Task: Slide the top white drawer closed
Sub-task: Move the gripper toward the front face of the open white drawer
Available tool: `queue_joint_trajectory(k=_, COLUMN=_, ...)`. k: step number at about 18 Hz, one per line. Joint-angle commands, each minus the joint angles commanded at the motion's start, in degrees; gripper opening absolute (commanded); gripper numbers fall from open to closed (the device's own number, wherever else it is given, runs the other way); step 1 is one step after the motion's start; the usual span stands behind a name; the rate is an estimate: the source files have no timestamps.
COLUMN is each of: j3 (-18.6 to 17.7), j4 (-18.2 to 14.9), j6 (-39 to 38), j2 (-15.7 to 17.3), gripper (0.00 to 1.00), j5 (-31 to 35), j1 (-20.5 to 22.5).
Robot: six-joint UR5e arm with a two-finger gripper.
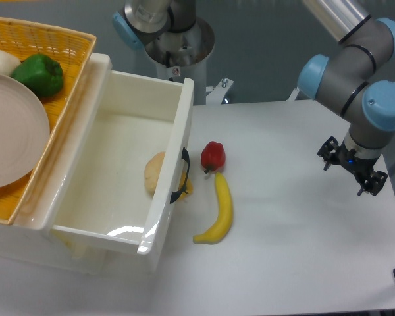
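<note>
The top white drawer [118, 131] stands pulled far out of the cabinet toward the right, its inside showing. A curved black handle [182, 176] sits on its front wall. A round beige item [155, 172] lies inside, against the front wall. My gripper [351, 170] hangs over the right side of the table, far from the handle. Its black fingers [329, 155] are spread apart with nothing between them.
A yellow wicker basket [66, 46] on top of the cabinet holds a pale plate [10, 131] and a green pepper [39, 74]. A small red pepper [212, 155] and a banana [220, 210] lie on the table just right of the drawer front.
</note>
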Motion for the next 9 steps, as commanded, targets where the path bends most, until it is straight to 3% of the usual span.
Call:
queue_joint_trajectory(k=4, j3=-0.2, j4=0.0, j6=-0.3, j2=0.0, gripper=1.00, j5=0.1, j1=-0.2)
queue_joint_trajectory(k=6, j3=-2.4, j4=0.4, j6=-1.0, j2=0.2, gripper=1.00, j5=-0.1, j1=-0.4)
queue_joint_trajectory(k=9, j3=-7.1, j4=5.7, j6=-1.2, j2=1.3, gripper=1.00, j5=-4.1, j1=0.1)
